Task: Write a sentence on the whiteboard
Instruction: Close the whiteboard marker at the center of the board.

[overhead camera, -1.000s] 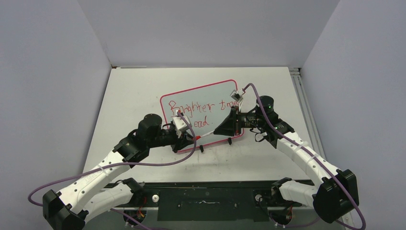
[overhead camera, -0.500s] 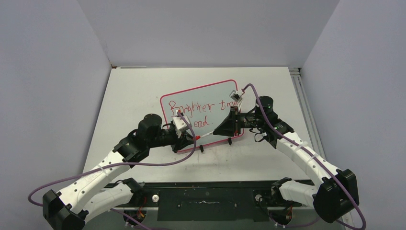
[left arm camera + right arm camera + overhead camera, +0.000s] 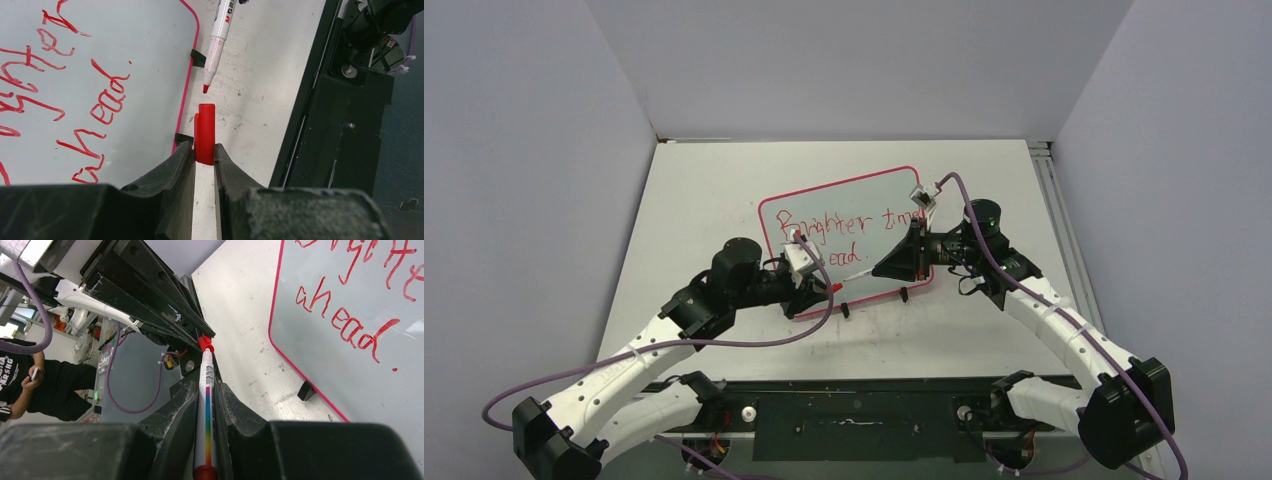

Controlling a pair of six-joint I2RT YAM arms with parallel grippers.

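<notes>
I judge the whiteboard (image 3: 849, 197) light and stiff, with a slick glossy face that would skid on its small black feet if pushed; if I had to move it I would take it by the pink-red frame, never across the face, since fresh ink smears at a touch; it lies near the middle of the table (image 3: 714, 180), its near edge just beside both grippers; the sentence (image 3: 839, 228) runs in thin, uneven red strokes over two lines, the upper line partly hidden behind the right wrist in the overhead view, the lower reading "ahead" with a dot after it; the writing looks finished to me, so what is left is capping; the left gripper (image 3: 204, 150) is clenched on the red cap (image 3: 205, 131), open end forward; the right gripper (image 3: 206, 390) is clamped round the barrel of the marker (image 3: 207, 407), a slim, smooth, light thing that could twist in the jaws under a sideways load; tip and cap stand just apart, nearly in line, over the table by the board's near corner.
</notes>
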